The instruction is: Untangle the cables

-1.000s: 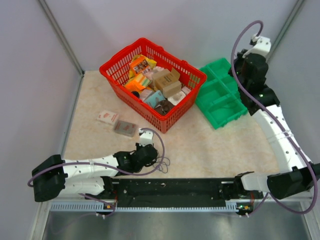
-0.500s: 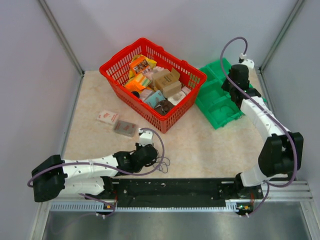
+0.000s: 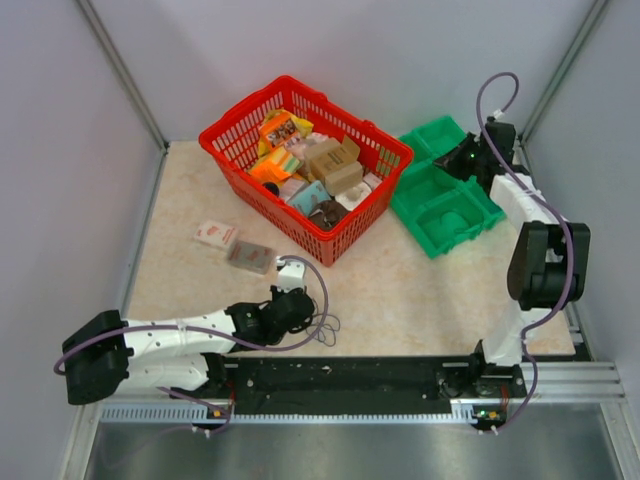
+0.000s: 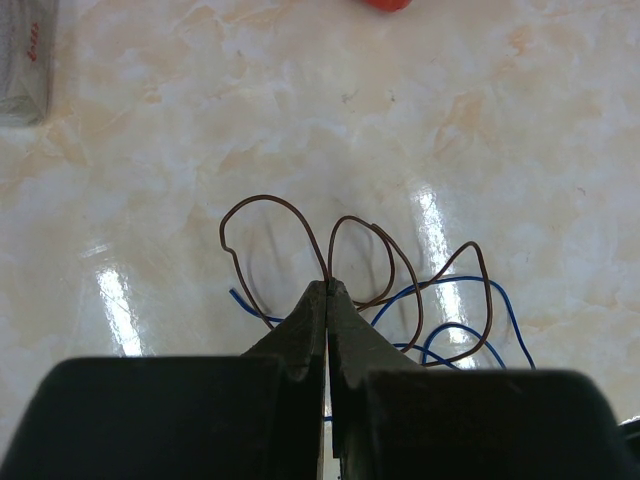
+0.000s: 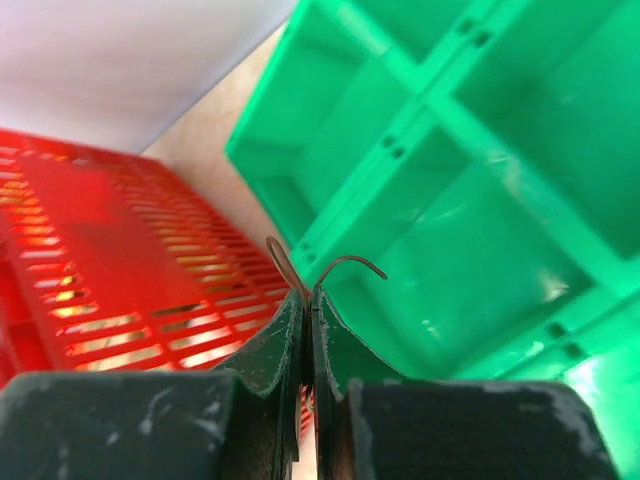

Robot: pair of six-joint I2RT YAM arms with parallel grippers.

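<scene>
The cables (image 4: 400, 300) lie in a small tangle on the marble tabletop: thin brown loops crossed with blue wire. In the top view the cables (image 3: 326, 328) sit near the front edge. My left gripper (image 4: 328, 286) is shut on a brown loop at the tangle's near side, low over the table (image 3: 300, 312). My right gripper (image 5: 310, 292) is shut on a short brown cable piece (image 5: 352, 260) whose two curled ends stick out past the tips. It hangs over the green tray (image 3: 458, 160) at the back right.
A red basket (image 3: 388, 150) full of boxes stands at the back centre, with its wall (image 5: 90, 270) just left of the right gripper. The green compartment tray (image 3: 440, 235) lies beside it. Two small packs (image 3: 215, 235) (image 3: 250, 257) lie on the left of the table.
The right arm has brought its gripper down over the green tray's far side. The left arm and the tangle have stayed put.
</scene>
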